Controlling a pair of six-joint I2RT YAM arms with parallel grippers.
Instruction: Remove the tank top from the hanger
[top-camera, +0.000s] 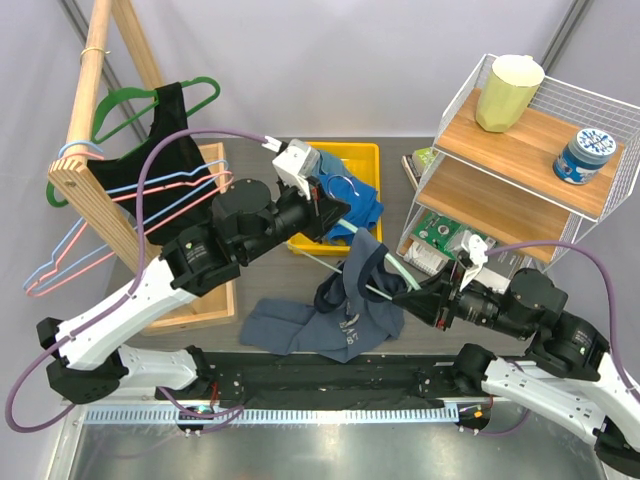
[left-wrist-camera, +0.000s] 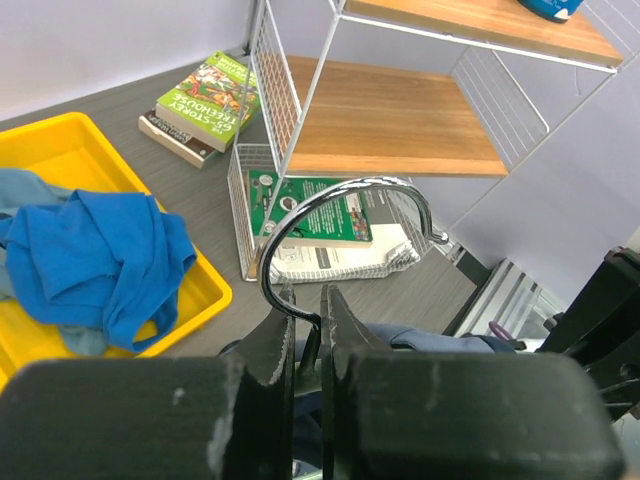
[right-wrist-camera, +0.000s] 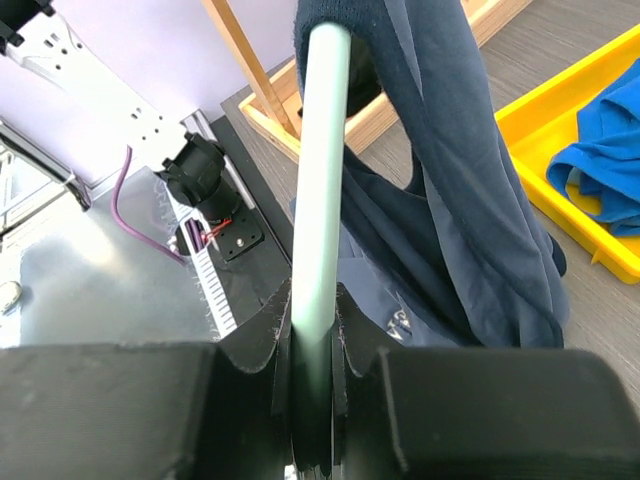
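Navy tank top (top-camera: 350, 310): top view, draped over mint hanger (top-camera: 392, 266), hem on table (top-camera: 392, 190).
Yellow tray (top-camera: 365, 158): behind, holds blue cloth (top-camera: 362, 205).
Left gripper (left-wrist-camera: 308, 300): wrist view, pinched on chrome hook (left-wrist-camera: 350, 185); wire shelf (left-wrist-camera: 395, 135) beyond.
Right gripper (right-wrist-camera: 312, 310): wrist view, clamped on mint hanger.

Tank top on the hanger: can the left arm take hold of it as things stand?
Probably not: the left gripper is shut on the hanger hook, and the right gripper clamps the hanger bar.
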